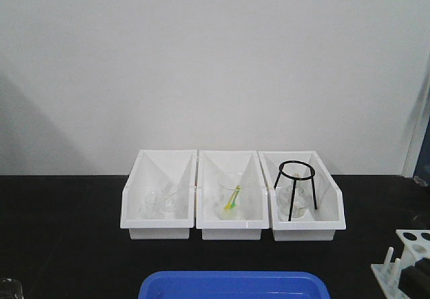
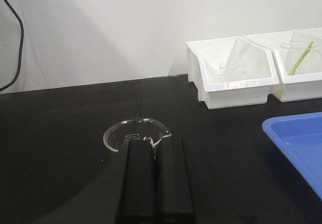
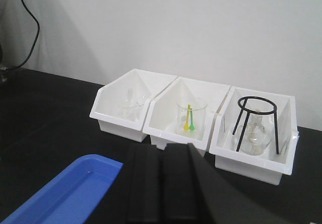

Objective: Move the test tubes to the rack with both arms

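Observation:
The white rack (image 1: 411, 257) stands at the table's front right corner, with round holes on top and upright pegs. In the left wrist view, a clear glass beaker (image 2: 132, 131) sits on the black table just beyond my left gripper (image 2: 155, 143), which is shut with nothing between its fingers. Inside the beaker, by the fingertips, a small round glass rim (image 2: 146, 139) looks like a test tube mouth; its body is hidden. My right gripper (image 3: 161, 148) is also shut and empty, low over the table facing the bins. Only the tip of my right gripper shows in the front view.
Three white bins (image 1: 232, 230) stand in a row at the back: clear glassware in the left one, a beaker with a yellow-green stick (image 1: 232, 199) in the middle, a black ring stand (image 1: 296, 186) in the right. A blue tray (image 1: 234, 285) lies at the front centre.

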{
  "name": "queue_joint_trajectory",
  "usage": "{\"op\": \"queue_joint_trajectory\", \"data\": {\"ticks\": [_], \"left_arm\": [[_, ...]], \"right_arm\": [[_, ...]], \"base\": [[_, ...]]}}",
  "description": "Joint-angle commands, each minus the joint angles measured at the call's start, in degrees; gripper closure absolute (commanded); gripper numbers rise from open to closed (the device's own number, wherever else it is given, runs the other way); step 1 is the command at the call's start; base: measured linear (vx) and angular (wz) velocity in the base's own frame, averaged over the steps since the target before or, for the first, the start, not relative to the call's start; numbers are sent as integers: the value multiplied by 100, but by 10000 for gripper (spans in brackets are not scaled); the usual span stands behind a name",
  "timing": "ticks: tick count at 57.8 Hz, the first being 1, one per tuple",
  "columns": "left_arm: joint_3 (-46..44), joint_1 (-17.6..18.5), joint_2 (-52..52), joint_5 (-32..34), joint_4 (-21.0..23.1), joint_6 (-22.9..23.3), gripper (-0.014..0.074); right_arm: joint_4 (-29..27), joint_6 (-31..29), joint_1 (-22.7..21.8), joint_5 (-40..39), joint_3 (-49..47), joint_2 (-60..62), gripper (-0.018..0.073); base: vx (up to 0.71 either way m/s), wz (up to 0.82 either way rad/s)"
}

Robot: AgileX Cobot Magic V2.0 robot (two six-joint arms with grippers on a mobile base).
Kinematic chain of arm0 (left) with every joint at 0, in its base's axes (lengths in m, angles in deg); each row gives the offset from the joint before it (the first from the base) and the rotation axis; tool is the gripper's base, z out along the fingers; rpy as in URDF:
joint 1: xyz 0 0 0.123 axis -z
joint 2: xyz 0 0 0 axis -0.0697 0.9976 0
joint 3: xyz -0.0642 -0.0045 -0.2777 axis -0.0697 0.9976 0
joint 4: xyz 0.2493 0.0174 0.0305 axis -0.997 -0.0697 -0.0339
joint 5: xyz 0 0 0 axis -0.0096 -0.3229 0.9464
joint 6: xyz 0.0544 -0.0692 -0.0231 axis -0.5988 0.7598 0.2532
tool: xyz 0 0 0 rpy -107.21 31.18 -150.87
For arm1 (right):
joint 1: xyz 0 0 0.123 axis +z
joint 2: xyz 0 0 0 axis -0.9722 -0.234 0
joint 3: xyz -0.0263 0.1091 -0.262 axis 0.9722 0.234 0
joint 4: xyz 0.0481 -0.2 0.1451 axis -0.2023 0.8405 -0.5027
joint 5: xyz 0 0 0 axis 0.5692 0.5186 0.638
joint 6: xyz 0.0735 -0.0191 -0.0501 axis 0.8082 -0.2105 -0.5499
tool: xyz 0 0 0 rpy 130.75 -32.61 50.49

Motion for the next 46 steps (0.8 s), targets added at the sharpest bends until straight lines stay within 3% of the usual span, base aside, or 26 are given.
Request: {"op": "queue_joint_trajectory", "data": {"ticks": [1, 26, 36, 41, 46], "left_arm": [[154, -14, -114, 424, 33, 33, 611], [154, -14, -114, 424, 33, 33, 611], [154, -14, -114, 424, 33, 33, 611], [154, -14, -114, 424, 33, 33, 611], [154, -14, -114, 424, 33, 33, 611]], "right_arm": [[45, -16, -1, -452, -174, -46, 567], [86, -59, -1, -446, -174, -52, 567], [-236, -397, -26, -525, 79, -39, 567], [-689, -647, -291, -692, 473, 95, 567], [-1209, -730, -895, -870, 1000, 320, 567]], "base": [[0, 0], [0, 0], [0, 0], [0, 0], [0, 0]]}}
